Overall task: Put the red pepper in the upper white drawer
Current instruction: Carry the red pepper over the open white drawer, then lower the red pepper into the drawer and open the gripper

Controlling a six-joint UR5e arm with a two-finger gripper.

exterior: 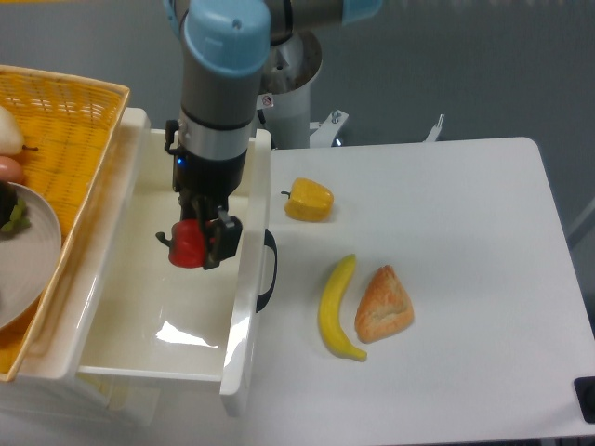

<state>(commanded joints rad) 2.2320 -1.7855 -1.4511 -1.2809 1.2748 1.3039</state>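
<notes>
Camera view: the black two-finger gripper clamps the small glossy red pepper over the large white plastic drawer; it looks light, firm and slippery, best pinched across its widest part.

So my gripper is black with a little blue light, arm grey with a light-blue cap. The red pepper is glossy red against the upper white drawer, which has a dark handle. Yellow pepper, yellow banana, golden-brown pastry, white table, yellow woven basket.
</notes>
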